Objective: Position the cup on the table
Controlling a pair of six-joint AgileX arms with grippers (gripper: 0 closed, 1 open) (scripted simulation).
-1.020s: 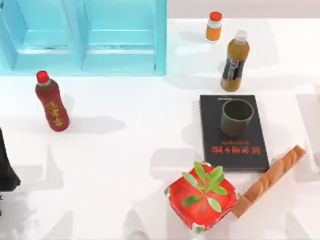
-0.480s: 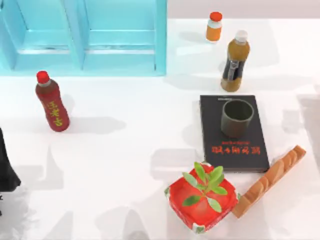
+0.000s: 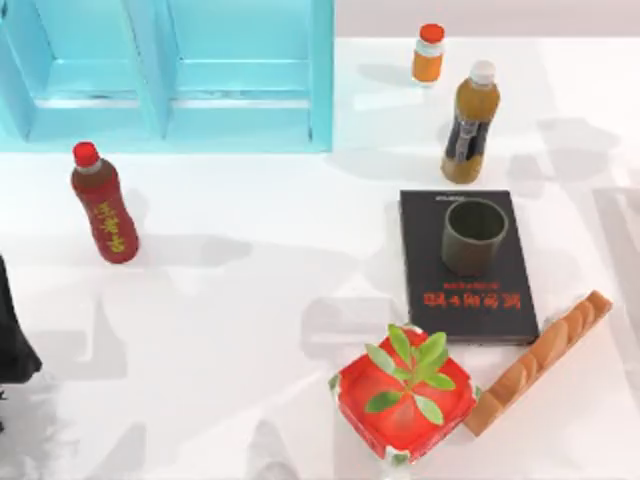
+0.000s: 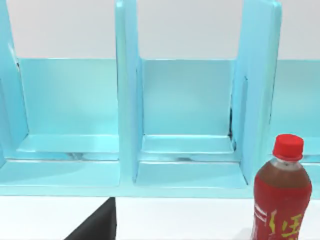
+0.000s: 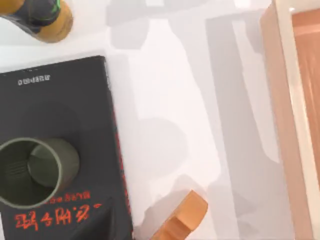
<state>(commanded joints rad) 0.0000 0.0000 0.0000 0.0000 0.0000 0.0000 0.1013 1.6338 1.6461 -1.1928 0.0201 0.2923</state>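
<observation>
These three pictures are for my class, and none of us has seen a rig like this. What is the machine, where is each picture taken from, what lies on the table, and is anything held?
It is a simulated pair of robot arms at a white table. One picture looks down from above; the other two come from cameras on each arm's wrist.

From above, a dark cup stands upright on a black book. Near them are a red plant pot, an orange ridged block, a brown bottle and a small orange bottle. A red bottle stands at the left, before a blue shelf.

The left wrist camera faces that shelf and the red bottle. The right wrist camera looks down on the cup and book. Nothing is seen being held; the cup is untouched.
</observation>
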